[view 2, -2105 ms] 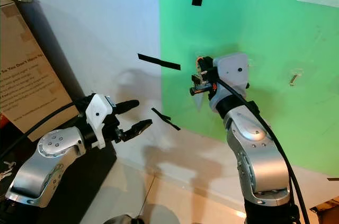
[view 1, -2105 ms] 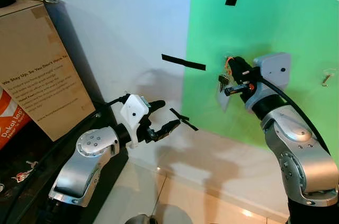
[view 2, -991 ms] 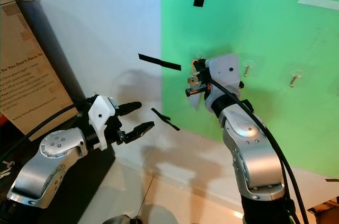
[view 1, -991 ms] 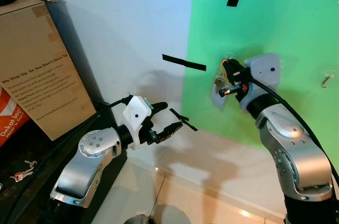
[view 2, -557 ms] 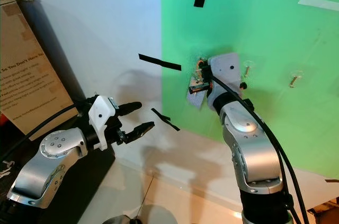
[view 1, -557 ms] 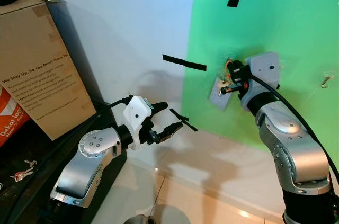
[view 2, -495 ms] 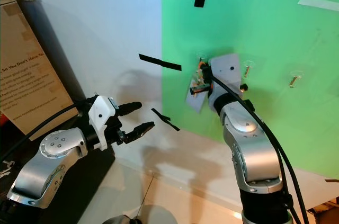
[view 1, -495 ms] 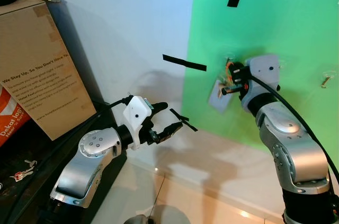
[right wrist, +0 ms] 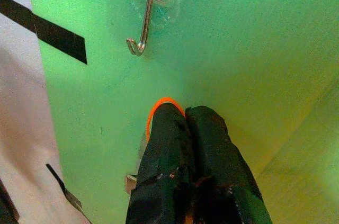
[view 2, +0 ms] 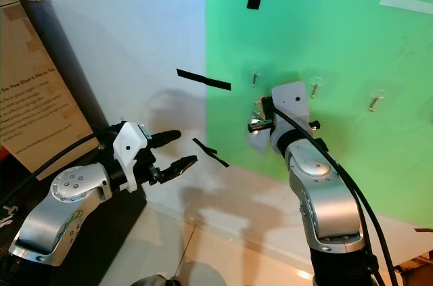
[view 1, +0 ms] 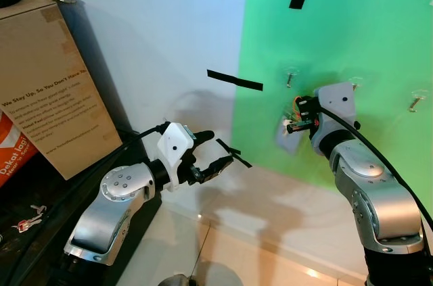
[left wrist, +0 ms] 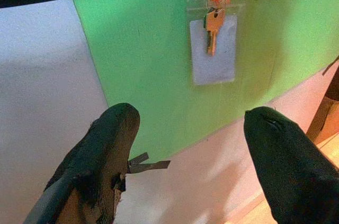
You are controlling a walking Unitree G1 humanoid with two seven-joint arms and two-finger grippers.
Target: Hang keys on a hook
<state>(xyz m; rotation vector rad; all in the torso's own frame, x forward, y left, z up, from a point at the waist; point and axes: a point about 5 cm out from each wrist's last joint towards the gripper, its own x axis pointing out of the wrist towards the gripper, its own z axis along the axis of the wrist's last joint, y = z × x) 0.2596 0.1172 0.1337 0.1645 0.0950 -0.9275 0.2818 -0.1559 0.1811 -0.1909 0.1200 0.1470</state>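
- While its fingers are pressed together on an orange loop [right wrist: 159, 103], the right gripper [view 1: 300, 115] sits right of centre in the left eye view, against the green sheet [view 1: 379, 42].
- From that loop the keys [left wrist: 213, 29] and a clear tag [left wrist: 213, 54] hang below the gripper.
- Up and to the left of it, a metal hook [view 1: 289, 78] on the sheet is bare.
- At lower centre, the left gripper [view 1: 218, 150] holds its fingers wide apart, gripping nothing, near a black tape strip [view 1: 234, 80].
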